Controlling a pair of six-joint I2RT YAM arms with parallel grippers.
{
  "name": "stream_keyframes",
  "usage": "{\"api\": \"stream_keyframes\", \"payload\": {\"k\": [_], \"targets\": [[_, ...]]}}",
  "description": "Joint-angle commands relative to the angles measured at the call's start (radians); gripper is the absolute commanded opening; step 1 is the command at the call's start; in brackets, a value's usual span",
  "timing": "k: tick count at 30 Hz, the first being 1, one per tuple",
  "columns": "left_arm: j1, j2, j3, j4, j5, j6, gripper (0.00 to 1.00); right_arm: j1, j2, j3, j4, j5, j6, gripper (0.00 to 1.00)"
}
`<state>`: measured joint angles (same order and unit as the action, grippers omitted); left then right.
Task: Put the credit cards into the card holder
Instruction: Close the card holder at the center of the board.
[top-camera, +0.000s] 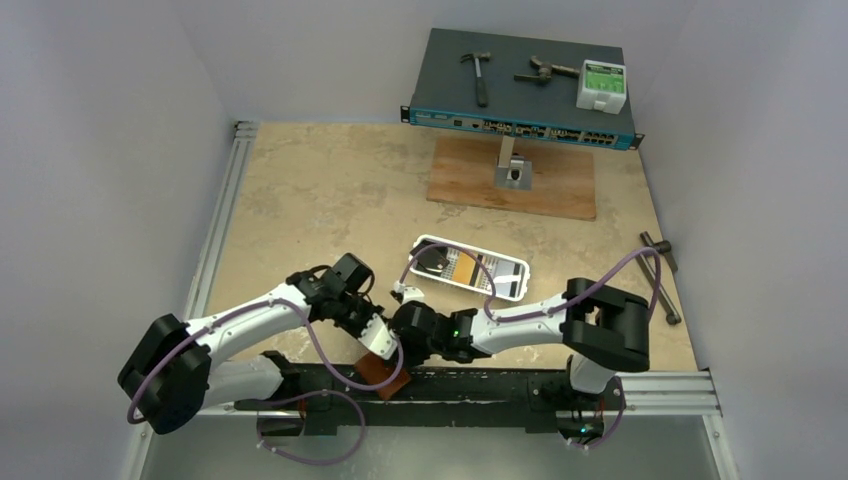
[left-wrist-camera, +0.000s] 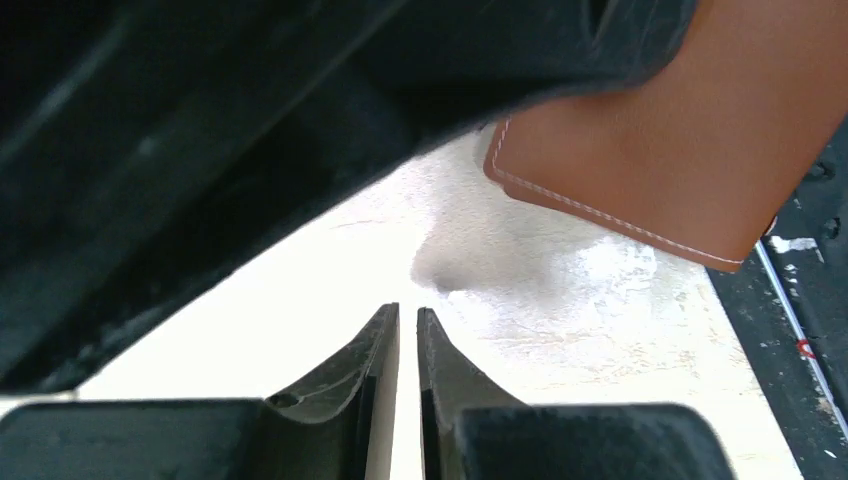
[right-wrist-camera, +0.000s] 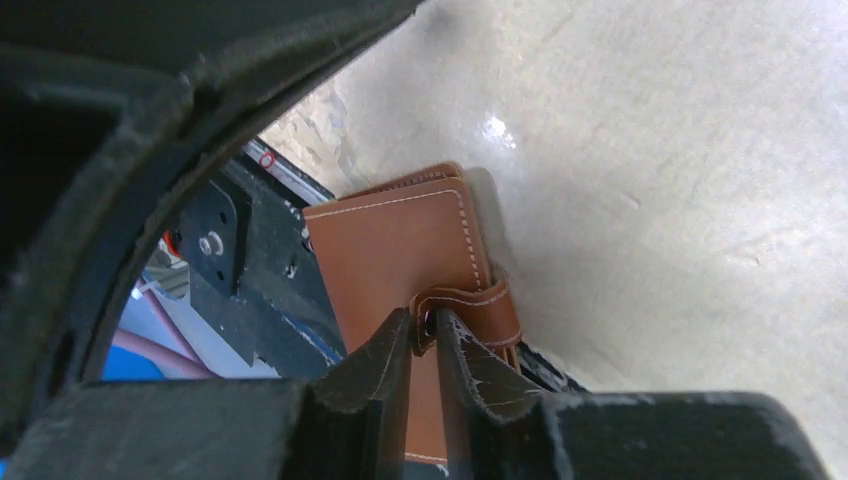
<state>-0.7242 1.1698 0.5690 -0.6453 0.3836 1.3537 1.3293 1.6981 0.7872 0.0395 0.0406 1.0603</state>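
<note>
Two risks stand out. Lower centre in the top view, the card holder (top-camera: 383, 372) lies folded at the table's near edge, partly over the black rail (top-camera: 480, 382); a sideways tug could drag it off. The right gripper (right-wrist-camera: 425, 322) has its jaws barely parted at the snap tab (right-wrist-camera: 480, 305). I cannot tell if they pinch it, and a slack hold would likely slip. The left gripper (left-wrist-camera: 408, 312) shows a narrow, empty slit, so nothing pins the holder. The credit cards (top-camera: 462, 268) sit in the white tray (top-camera: 418, 245), mid-frame.
</note>
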Motion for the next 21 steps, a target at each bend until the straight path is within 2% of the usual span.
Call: {"api": "stream_keyframes", "payload": {"k": [1, 6, 9, 15, 19, 21], "targets": [[0.01, 0.001, 0.044, 0.078, -0.022, -0.018, 0.11, 0.041, 0.054, -0.099, -0.519, -0.049, 0.019, 0.22], [0.014, -0.006, 0.098, 0.033, -0.022, -0.058, 0.11, 0.018, 0.012, -0.053, -0.568, -0.006, 0.02, 0.46], [0.023, -0.009, 0.13, 0.019, -0.021, -0.105, 0.12, -0.007, -0.046, -0.025, -0.607, 0.033, 0.014, 0.56], [0.04, -0.011, 0.178, -0.009, -0.047, -0.198, 0.12, -0.064, -0.174, 0.034, -0.711, 0.098, -0.021, 0.58], [0.084, -0.007, 0.22, -0.031, -0.018, -0.275, 0.12, -0.073, -0.235, 0.068, -0.781, 0.145, -0.025, 0.58], [0.119, -0.002, 0.239, -0.051, 0.004, -0.294, 0.12, -0.074, -0.253, 0.076, -0.822, 0.189, -0.026, 0.61]]}}
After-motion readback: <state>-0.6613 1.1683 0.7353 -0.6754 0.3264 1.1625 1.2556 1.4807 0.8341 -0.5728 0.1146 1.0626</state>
